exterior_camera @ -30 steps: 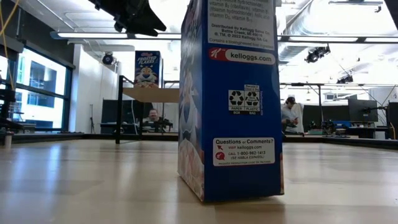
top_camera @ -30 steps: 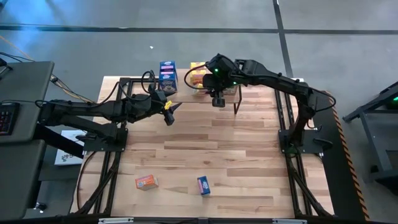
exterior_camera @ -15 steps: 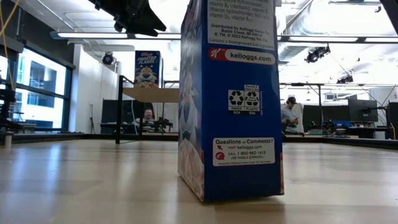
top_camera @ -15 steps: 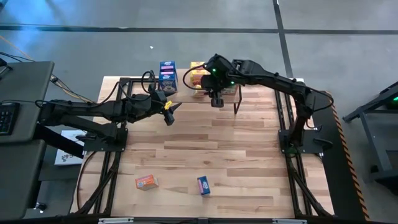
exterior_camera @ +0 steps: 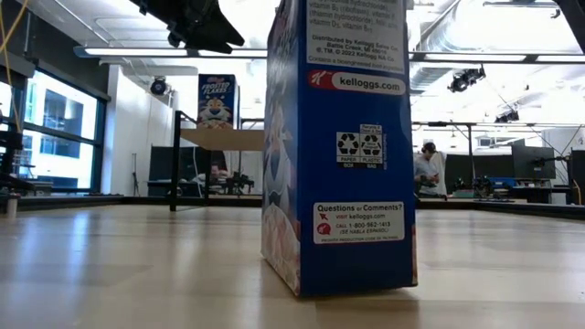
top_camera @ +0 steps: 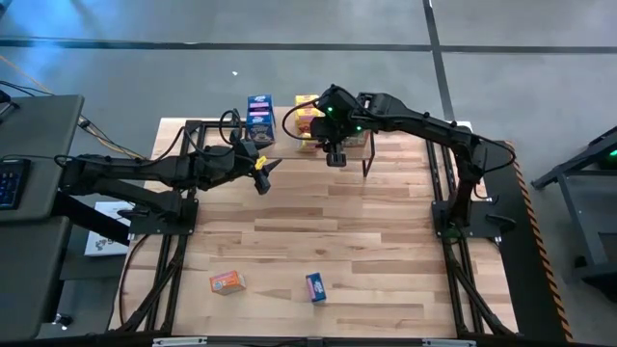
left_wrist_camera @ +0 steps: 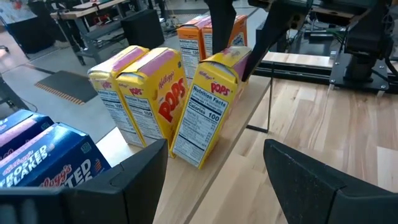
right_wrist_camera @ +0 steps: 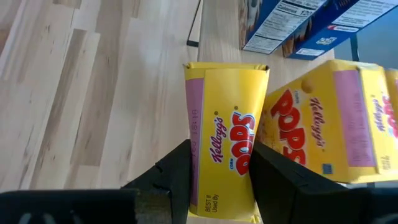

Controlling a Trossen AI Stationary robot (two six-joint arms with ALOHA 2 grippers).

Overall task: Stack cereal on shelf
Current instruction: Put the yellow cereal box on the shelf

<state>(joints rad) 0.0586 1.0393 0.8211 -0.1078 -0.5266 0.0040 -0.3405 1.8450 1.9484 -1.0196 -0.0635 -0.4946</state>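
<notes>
Cereal box in yellow [right_wrist_camera: 227, 149] sits clamped between the closed jaws of the right gripper [top_camera: 335, 154], its base on the shelf [left_wrist_camera: 249, 106], just beside two more yellow boxes [left_wrist_camera: 146, 93]. To finish well, I judge the jaws should part only once the box stands square, since it appears to tilt a little. The left gripper [left_wrist_camera: 214, 177] waits nearby, jaws partly spread around nothing, facing those boxes
</notes>
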